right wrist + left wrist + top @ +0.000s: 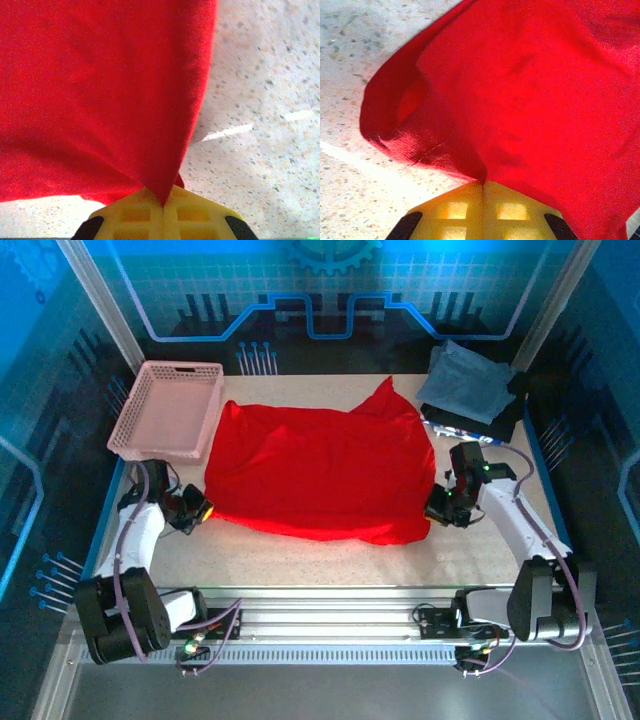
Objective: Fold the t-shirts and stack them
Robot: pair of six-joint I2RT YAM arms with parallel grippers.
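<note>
Your left gripper (pixel 482 184) and right gripper (pixel 163 204) both have jaws pinched closed on the red t-shirt (pixel 320 470) edges; pull unevenly and a thin corner could slip free

**Speckled table, shirts and basket**

A pale speckled table (pixel 330 560). A red shirt (pixel 320 470) lies spread across its middle. A pink basket (pixel 180 367) sits at the far left corner, folded shirts (pixel 468 382) stacked at the far right.
</note>
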